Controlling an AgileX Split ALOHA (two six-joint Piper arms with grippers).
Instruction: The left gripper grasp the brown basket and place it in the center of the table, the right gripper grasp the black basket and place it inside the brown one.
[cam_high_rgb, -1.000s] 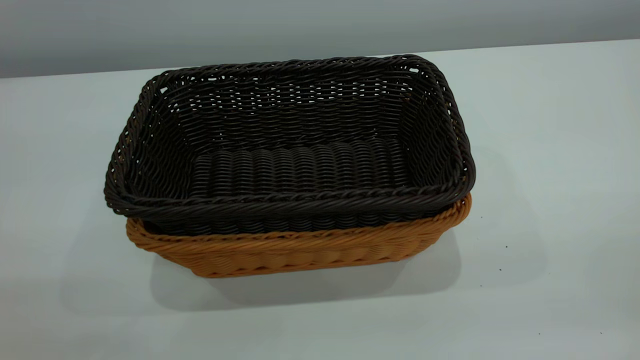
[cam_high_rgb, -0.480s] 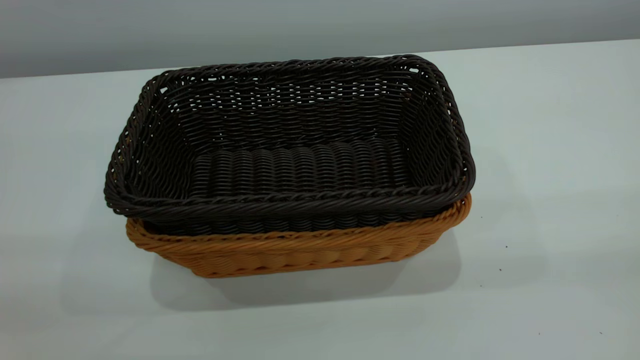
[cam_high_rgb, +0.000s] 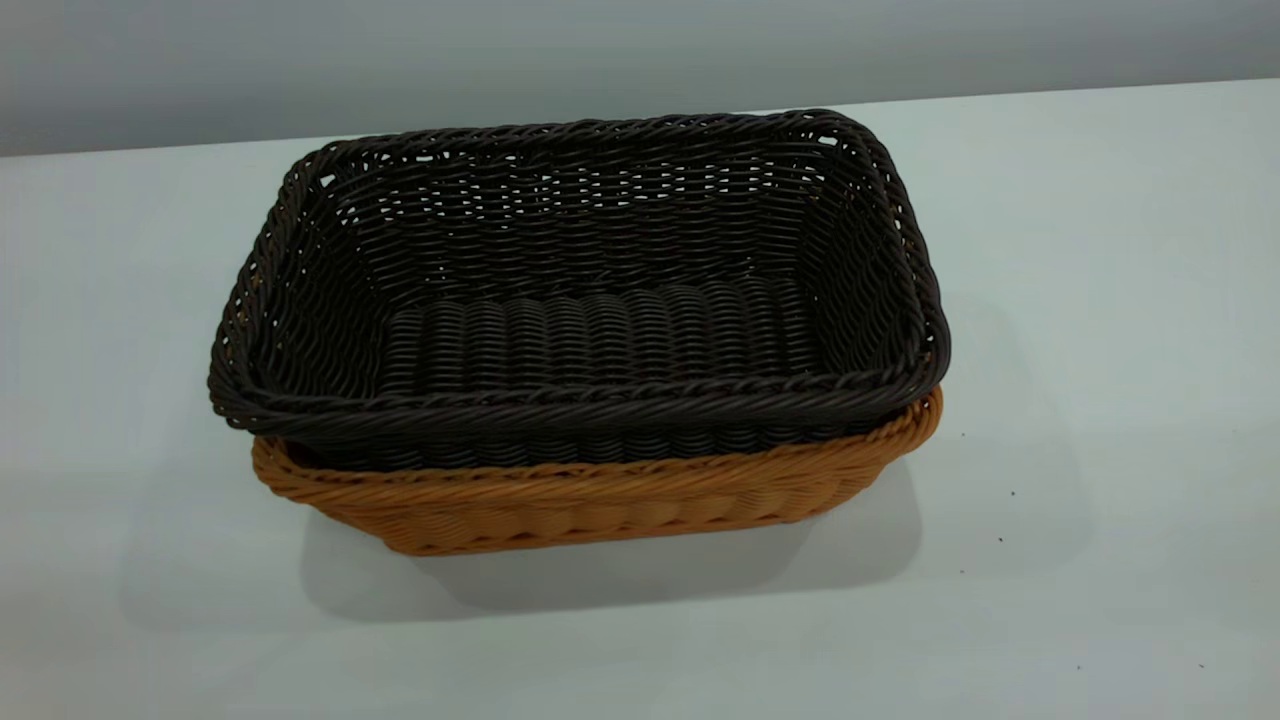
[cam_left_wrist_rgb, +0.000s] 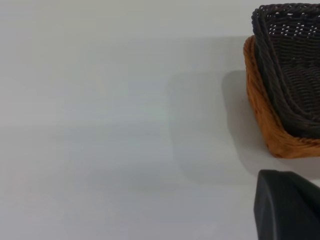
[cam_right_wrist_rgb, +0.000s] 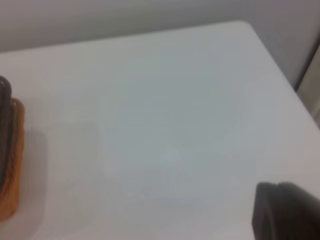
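Black wicker basket (cam_high_rgb: 600, 300) is nested inside the orange-tan wicker basket (cam_high_rgb: 600, 505), rims roughly parallel, dark rim sitting proud of the tan one. The stack is seated on the white table (cam_high_rgb: 1100, 350), about mid-table in the exterior view. Left gripper (cam_left_wrist_rgb: 287, 205) is seen only as a black corner in its wrist view, near the stack, not touching it; finger state cannot be told. Right gripper (cam_right_wrist_rgb: 285, 210) is held well clear of the baskets; same there, state not discernible.
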